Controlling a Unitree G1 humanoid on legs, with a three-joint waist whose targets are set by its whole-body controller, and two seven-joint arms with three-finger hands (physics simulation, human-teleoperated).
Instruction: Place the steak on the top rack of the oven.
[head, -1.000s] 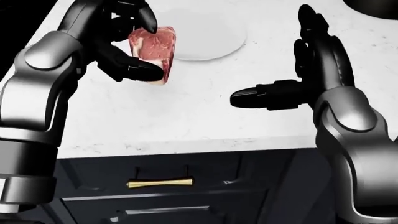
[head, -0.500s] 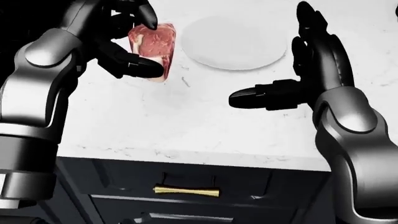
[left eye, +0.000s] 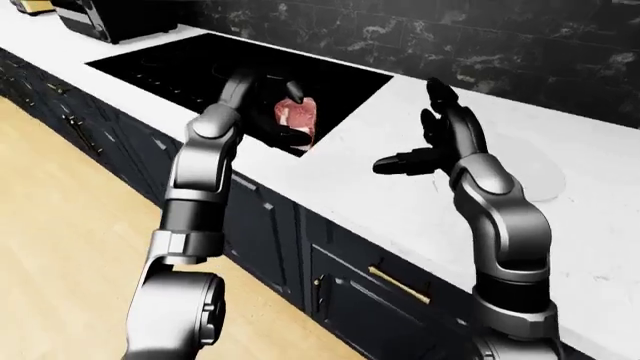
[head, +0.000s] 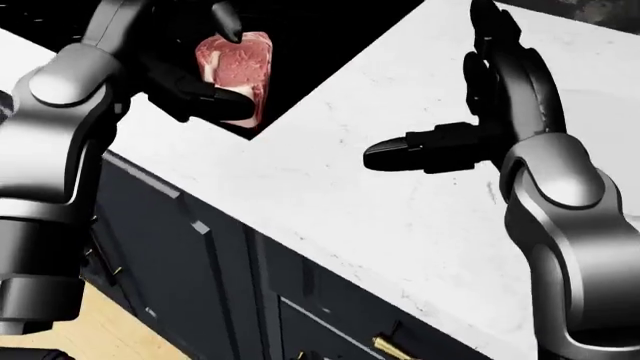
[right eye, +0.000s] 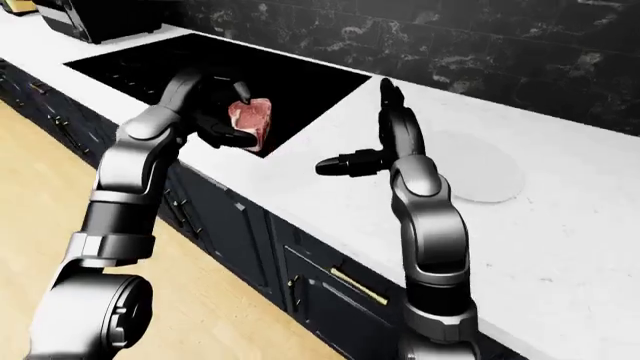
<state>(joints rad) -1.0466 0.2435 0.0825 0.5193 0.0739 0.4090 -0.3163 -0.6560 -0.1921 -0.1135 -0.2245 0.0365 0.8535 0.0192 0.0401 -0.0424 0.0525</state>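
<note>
A raw red steak (head: 235, 64) with a pale fat edge hangs above the corner where the black cooktop (left eye: 200, 64) meets the white counter (head: 350, 217). My left hand (head: 228, 71) is shut on it, with dark fingers over the top and the thumb underneath. Over the counter to the right of the steak my right hand (head: 440, 97) is open and holds nothing, its thumb pointing left and its fingers upward. No oven or rack shows in any view.
A white round plate (right eye: 480, 176) lies on the counter right of my right hand. Dark cabinets with a gold handle (left eye: 400, 285) run below the counter. A dark appliance (left eye: 110, 19) stands at the top left beyond the cooktop. Wooden floor (left eye: 60, 225) lies to the left.
The camera has swung left: the plate slid out of the head view and the cooktop and floor came in. Both hands keep their poses, the left still holding the steak.
</note>
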